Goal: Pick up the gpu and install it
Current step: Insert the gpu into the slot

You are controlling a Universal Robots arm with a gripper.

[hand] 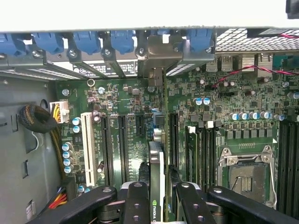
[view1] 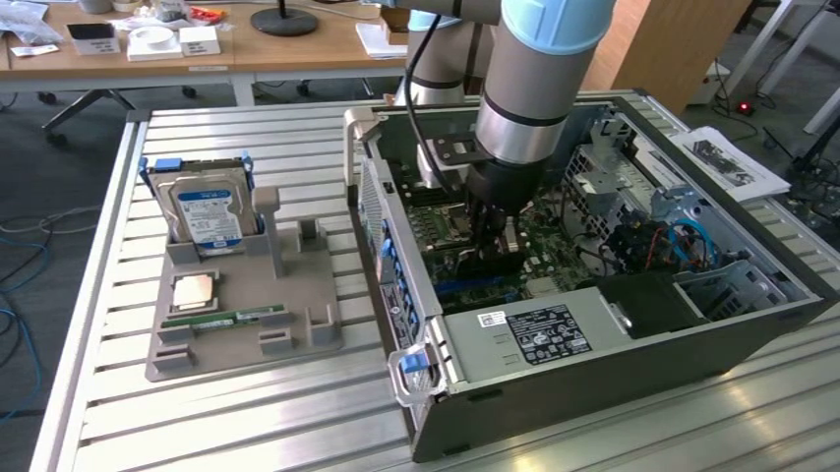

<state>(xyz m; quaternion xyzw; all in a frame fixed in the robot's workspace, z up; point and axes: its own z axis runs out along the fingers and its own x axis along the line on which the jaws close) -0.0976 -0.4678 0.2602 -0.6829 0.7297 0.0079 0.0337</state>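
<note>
Inside the open grey computer case (view1: 735, 334), the black pincer (hand: 159, 198) is clamping the thin black gpu card (hand: 157, 177) edge-on over the green motherboard (hand: 126, 121).

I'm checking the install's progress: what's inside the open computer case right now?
Inside the computer case: the green motherboard, and the gripper holding the gpu edge-on above its slots. The card hides the slot beneath.

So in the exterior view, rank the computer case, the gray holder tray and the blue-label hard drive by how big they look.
1. computer case
2. gray holder tray
3. hard drive, standing in the tray
</note>
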